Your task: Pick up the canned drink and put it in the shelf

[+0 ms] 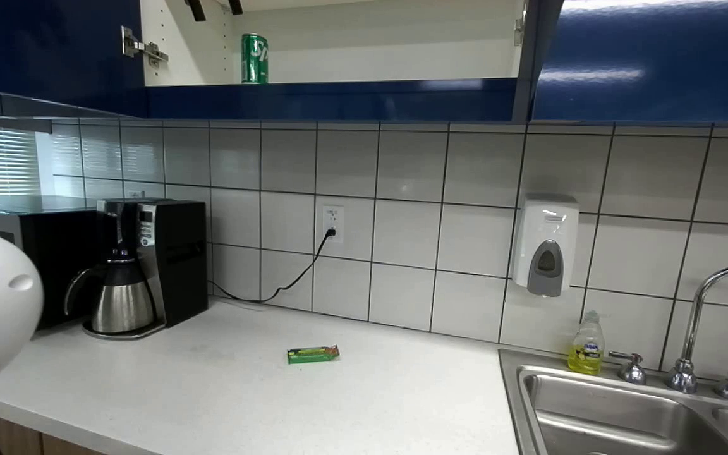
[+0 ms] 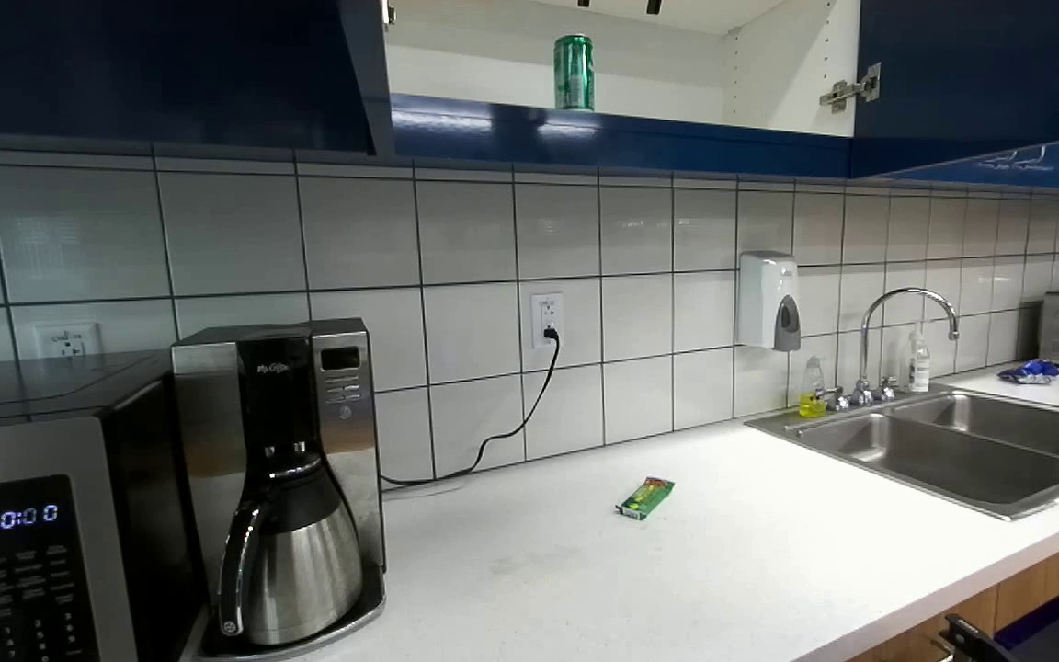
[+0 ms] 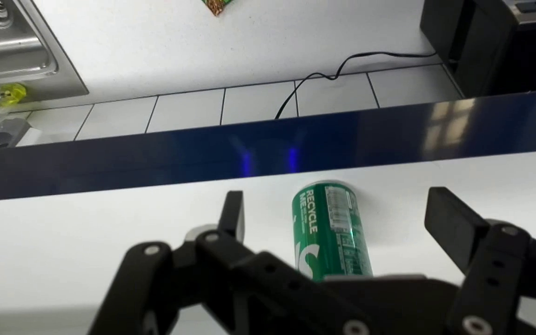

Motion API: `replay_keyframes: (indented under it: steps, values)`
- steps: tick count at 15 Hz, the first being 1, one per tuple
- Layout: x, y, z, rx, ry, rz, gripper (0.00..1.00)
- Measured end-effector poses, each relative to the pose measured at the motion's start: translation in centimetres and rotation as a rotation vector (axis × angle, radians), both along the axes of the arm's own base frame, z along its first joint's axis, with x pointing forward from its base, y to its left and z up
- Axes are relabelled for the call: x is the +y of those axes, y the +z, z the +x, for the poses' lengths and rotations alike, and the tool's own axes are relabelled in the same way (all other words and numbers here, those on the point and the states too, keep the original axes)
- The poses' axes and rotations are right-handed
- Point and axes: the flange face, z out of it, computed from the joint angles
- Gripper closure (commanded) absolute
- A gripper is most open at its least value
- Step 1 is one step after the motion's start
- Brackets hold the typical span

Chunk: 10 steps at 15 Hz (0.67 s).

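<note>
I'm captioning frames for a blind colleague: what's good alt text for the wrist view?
Green drink can standing on a pale shelf, seen between the fingertips of the open gripper, touching neither. Past the blue edge are a white counter, a black cord and part of a sink.

Shelf [image 3: 110,242]: green can [image 1: 254,59] upright near front edge. Bench [image 1: 402,392]: green packet [image 1: 313,354] lying flat, coffee maker [image 2: 278,405] near back edge, microwave [image 2: 70,460] beside.
</note>
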Motion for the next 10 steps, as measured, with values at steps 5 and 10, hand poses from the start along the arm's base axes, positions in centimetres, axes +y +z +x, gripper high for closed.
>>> replay_keyframes:
  steps: [5,10]
  values:
    - [-0.1,-2.9,-3.4,0.055,0.0,-0.008,0.0]
    - [-0.3,-6.6,-6.7,0.103,-0.002,-0.02,0.0]
